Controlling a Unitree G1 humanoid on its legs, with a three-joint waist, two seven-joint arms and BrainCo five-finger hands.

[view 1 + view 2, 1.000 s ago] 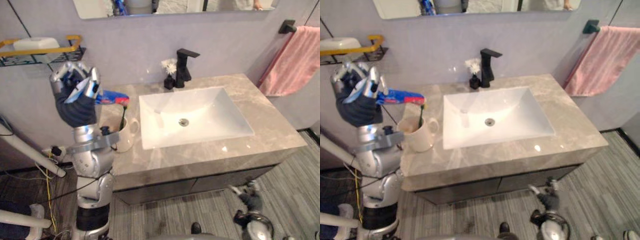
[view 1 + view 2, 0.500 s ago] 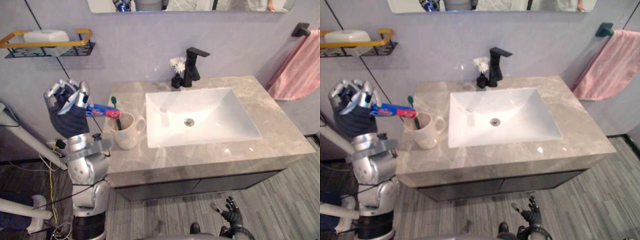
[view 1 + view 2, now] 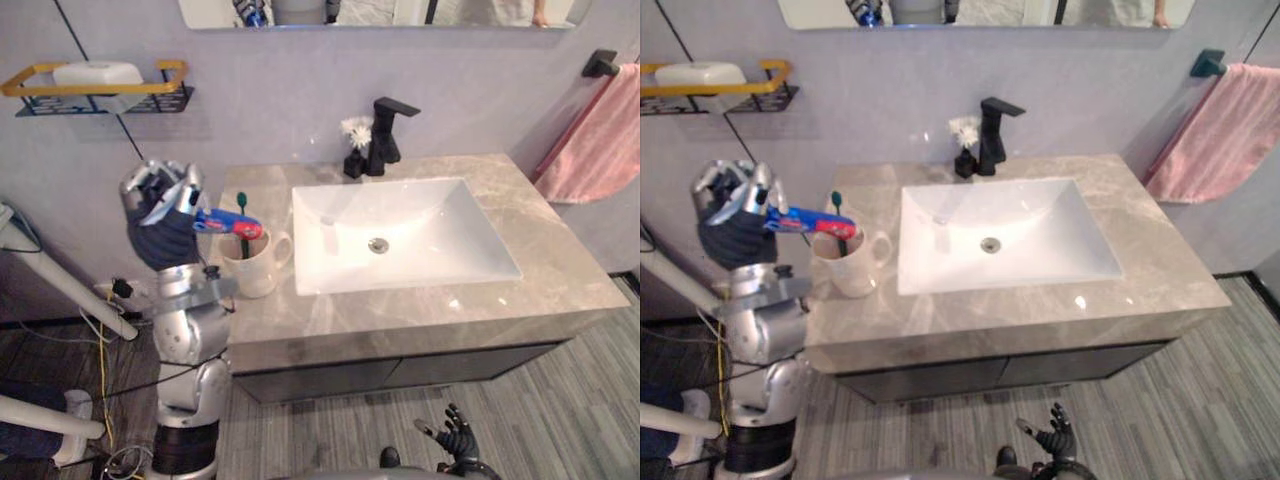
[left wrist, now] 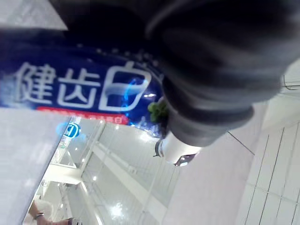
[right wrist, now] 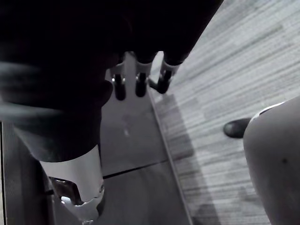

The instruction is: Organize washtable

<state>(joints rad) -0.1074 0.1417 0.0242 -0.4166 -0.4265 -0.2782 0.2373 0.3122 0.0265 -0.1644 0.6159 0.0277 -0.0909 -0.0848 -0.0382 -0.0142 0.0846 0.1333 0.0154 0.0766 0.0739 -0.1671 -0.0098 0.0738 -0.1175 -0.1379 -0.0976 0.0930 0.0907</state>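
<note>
A blue-and-red toothpaste tube (image 3: 228, 224) is gripped in the curled fingers of the left hand (image 3: 158, 200), held roughly level, with its red end over the mouth of a cream ceramic mug (image 3: 252, 272); contact with the rim cannot be told. A green-headed toothbrush (image 3: 241, 203) is stood in the mug, which is set on the grey marble countertop (image 3: 400, 305) just left of the white rectangular sink (image 3: 420, 230). The right hand (image 3: 455, 440) is seen low over the striped floor (image 3: 560, 400), fingers spread, holding nothing.

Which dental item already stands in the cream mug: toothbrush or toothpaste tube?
The green-headed toothbrush stands in the cream mug; the blue-and-red toothpaste tube is outside it, gripped roughly level in the left hand.
</note>
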